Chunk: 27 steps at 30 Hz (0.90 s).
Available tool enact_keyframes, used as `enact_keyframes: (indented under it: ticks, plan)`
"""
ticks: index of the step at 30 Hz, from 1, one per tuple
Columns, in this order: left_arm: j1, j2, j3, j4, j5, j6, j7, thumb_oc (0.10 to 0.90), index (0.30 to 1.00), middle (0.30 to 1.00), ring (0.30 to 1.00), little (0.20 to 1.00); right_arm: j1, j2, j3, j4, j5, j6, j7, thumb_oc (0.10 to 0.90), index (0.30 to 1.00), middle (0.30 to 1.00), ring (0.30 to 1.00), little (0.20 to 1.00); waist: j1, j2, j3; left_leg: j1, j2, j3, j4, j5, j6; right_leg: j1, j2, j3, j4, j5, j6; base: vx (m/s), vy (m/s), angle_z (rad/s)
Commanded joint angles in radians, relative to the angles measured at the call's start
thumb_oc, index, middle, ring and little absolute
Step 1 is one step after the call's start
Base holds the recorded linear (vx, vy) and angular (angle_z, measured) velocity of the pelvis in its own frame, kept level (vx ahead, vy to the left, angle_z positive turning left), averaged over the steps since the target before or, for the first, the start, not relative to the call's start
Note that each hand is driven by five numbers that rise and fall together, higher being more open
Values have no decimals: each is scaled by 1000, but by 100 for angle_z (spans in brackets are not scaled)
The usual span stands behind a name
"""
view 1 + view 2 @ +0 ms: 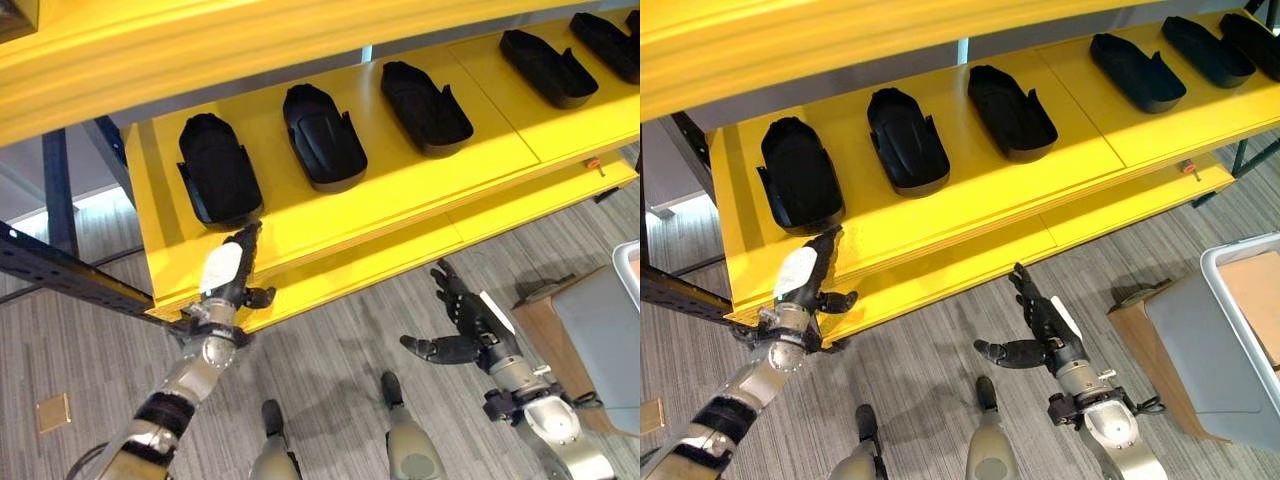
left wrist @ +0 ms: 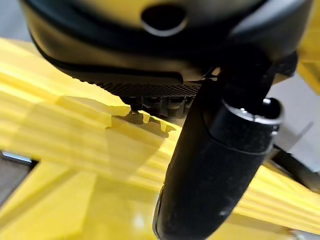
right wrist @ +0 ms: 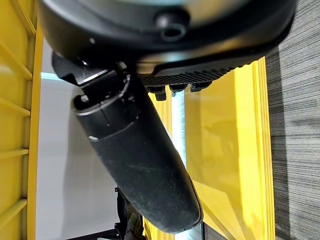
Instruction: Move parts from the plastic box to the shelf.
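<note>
At least six black parts (image 1: 323, 137) sit in a row on the yellow shelf (image 1: 400, 185). My left robot hand (image 1: 228, 270) reaches its front edge, fingers straight; my right robot hand (image 1: 462, 320) hangs open below, empty.

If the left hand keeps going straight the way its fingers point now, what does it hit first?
Most likely the leftmost black part on the yellow shelf. The left hand lies over the shelf's front edge with straight fingers aimed at that part's near end, though the gap is hard to judge.
</note>
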Motion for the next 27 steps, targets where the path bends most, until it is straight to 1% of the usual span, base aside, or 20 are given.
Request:
enact_keyframes:
  ticks: [1, 2, 3, 4, 5, 6, 8, 9, 10, 12, 14, 15, 16, 17, 22, 23, 25, 27]
  plan:
    - [129, 4, 84, -184, -255, -148, -137, 900, 1000, 1000, 1000, 1000, -45, 8, -69, -90, 19, -96, -1, 900, 1000, 1000, 1000, 1000, 30, -25, -35, -46, 17, -45, 122, -67, 16, -15, 6, -24, 109, -83, -35, 9, -25, 4]
    - [175, 7, 90, -234, -328, -162, -168, 900, 1000, 1000, 1000, 1000, -40, 8, -75, -93, 21, -96, 3, 900, 1000, 1000, 1000, 1000, 32, -23, -37, -42, 16, -46, 120, -66, 17, -9, 6, -26, 107, -83, -36, 9, -25, 4]
    - [180, 9, 93, -239, -332, -159, -172, 900, 1000, 1000, 1000, 1000, -38, 8, -73, -94, 21, -96, 3, 900, 1000, 1000, 1000, 1000, 31, -24, -38, -41, 16, -46, 119, -66, 17, -8, 6, -26, 107, -83, -36, 0, 0, 0]
    - [243, -10, 78, -283, -591, -193, -293, 900, 1000, 1000, 1000, 1000, -28, 10, -88, -101, 27, -94, 6, 900, 1000, 1000, 1000, 1000, 36, -21, -37, -33, 16, -48, 119, -68, 18, 3, 6, -30, 107, -87, -35, 27, -25, 6]
    - [337, -33, 61, -330, -866, -176, -409, 900, 1000, 1000, 1000, 1000, -7, 15, -93, -102, 36, -97, 18, 900, 1000, 1000, 1000, 1000, 41, -17, -47, -22, 16, -55, 110, -66, 20, 17, 6, -37, 104, -89, -34, 21, -25, 9]
    - [337, -32, 62, -330, -867, -175, -411, 900, 1000, 1000, 1000, 1000, -7, 15, -92, -102, 36, -97, 18, 900, 1000, 1000, 1000, 1000, 41, -17, -49, -25, 15, -55, 109, -63, 20, 14, 6, -37, 102, -86, -35, 28, -26, 7]
    - [399, -50, 13, -334, -1040, -132, -501, 900, 1000, 1000, 1000, 1000, 1, 21, -83, -74, 37, -94, 23, 900, 1000, 1000, 1000, 1000, 45, -14, -61, -8, 14, -60, 98, -62, 21, 32, 6, -44, 99, -90, -33, 44, -30, 12]
    - [453, -89, -24, -317, -1205, -81, -551, 900, 1000, 1000, 1000, 1000, 4, 26, -65, -57, 28, -88, 24, 900, 1000, 1000, 1000, 1000, 54, -12, -77, 13, 10, -70, 84, -60, 23, 60, 7, -57, 93, -95, -30, 76, -44, 16]
    - [471, -88, -37, -318, -1226, -69, -571, 900, 1000, 1000, 1000, 1000, 9, 25, -63, -52, 29, -88, 22, 900, 1000, 1000, 1000, 1000, 57, -11, -86, 22, 8, -72, 79, -60, 23, 71, 8, -62, 92, -99, -29, 76, -44, 17]
    - [482, -81, -59, -311, -1212, -70, -595, 900, 1000, 1000, 1000, 1000, 12, 29, -57, -33, 18, -86, 22, 900, 1000, 1000, 1000, 1000, 63, -9, -106, 48, 5, -78, 65, -60, 26, 96, 8, -75, 86, -102, -25, 40, -19, 24]
    - [487, -85, -62, -298, -1214, -67, -598, 900, 1000, 1000, 1000, 1000, 14, 28, -57, -29, 13, -87, 23, 900, 1000, 1000, 1000, 1000, 65, -9, -116, 60, 3, -79, 55, -60, 26, 109, 8, -82, 83, -103, -24, 16, -7, 25]
    - [488, -91, -61, -287, -1228, -65, -600, 900, 1000, 1000, 1000, 1000, 17, 31, -53, -18, 12, -87, 21, 900, 1000, 1000, 1000, 1000, 68, -7, -130, 72, 0, -82, 46, -58, 28, 120, 8, -90, 79, -103, -22, 9, -6, 13]
    - [487, -100, -54, -277, -1234, -68, -597, 900, 1000, 1000, 1000, 1000, 21, 34, -52, -13, 11, -87, 17, 900, 1000, 1000, 1000, 1000, 71, -7, -142, 81, -1, -82, 37, -56, 30, 129, 8, -94, 75, -103, -21, 0, 0, 0]
    - [492, -110, -37, -268, -1236, -74, -597, 900, 1000, 1000, 1000, 1000, 34, 39, -53, -14, 16, -86, 22, 900, 1000, 1000, 1000, 1000, 76, -6, -167, 97, -3, -84, 22, -53, 32, 146, 10, -104, 66, -104, -18, 0, 0, 0]
    - [499, -132, -2, -237, -1235, -78, -606, 900, 1000, 1000, 1000, 1000, 55, 63, -49, 13, 49, -76, 41, 900, 1000, 1000, 1000, 1000, 77, 1, -227, 131, -9, -85, -16, -44, 33, 174, 9, -117, 40, -99, -12, -29, 11, 5]
    - [499, -132, -2, -237, -1235, -78, -606, 900, 1000, 1000, 1000, 1000, 55, 63, -49, 13, 49, -76, 41, 900, 1000, 1000, 1000, 1000, 77, 1, -227, 131, -9, -85, -17, -43, 33, 174, 9, -117, 40, -99, -12, -33, 9, 2]
    - [502, -143, 21, -223, -1225, -86, -603, 900, 1000, 1000, 1000, 1000, 55, 69, -41, 18, 51, -71, 51, 900, 1000, 1000, 1000, 1000, 74, 6, -260, 139, -10, -82, -32, -41, 32, 178, 10, -114, 15, -86, -7, -71, 24, -1]
    - [510, -150, 32, -225, -1217, -92, -603, 900, 1000, 1000, 1000, 1000, 53, 76, -38, 20, 54, -71, 53, 900, 1000, 1000, 1000, 1000, 72, 7, -273, 139, -14, -81, -34, -42, 34, 176, 9, -109, 5, -79, -4, -68, 30, -1]
